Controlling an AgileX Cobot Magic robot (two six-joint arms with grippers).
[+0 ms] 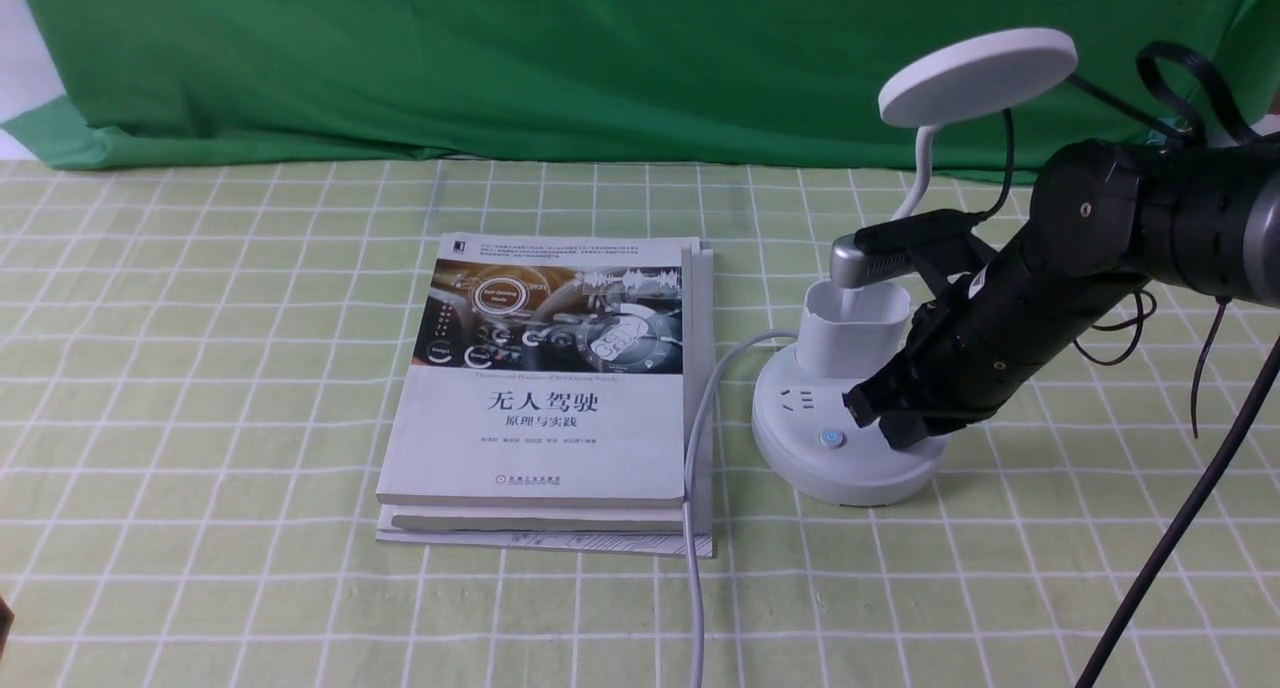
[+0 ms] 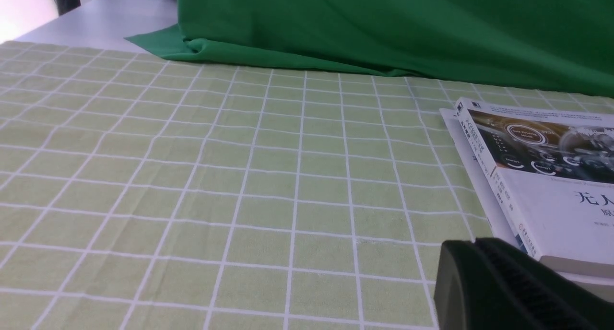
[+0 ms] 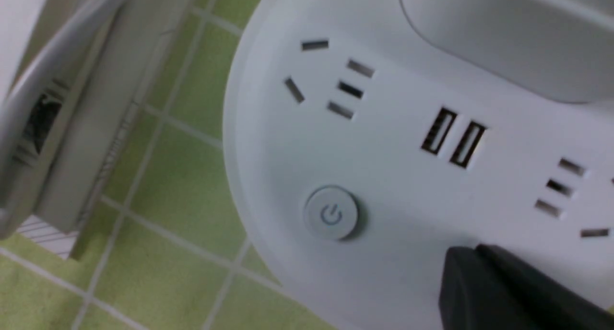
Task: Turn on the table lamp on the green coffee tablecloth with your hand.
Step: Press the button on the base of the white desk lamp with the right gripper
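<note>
The white table lamp [image 1: 975, 73] stands at the right on the green checked tablecloth [image 1: 200, 368], with a cup holder [image 1: 850, 328] and a round base [image 1: 800, 438] carrying sockets. A round power button [image 1: 830, 437] sits on the base front; it also shows in the right wrist view [image 3: 331, 214]. My right arm reaches in from the right; its gripper [image 1: 868, 408] is shut and empty, just over the base a little to the right of the button, tip [image 3: 472, 258] close to the base top. My left gripper [image 2: 472, 246] is shut, held up well away from the book.
A stack of books [image 1: 560, 388] lies left of the lamp; it also shows in the left wrist view [image 2: 542, 176]. The lamp's white cord [image 1: 695, 488] runs between book and base toward the front edge. A dark green backdrop cloth [image 1: 600, 58] hangs behind.
</note>
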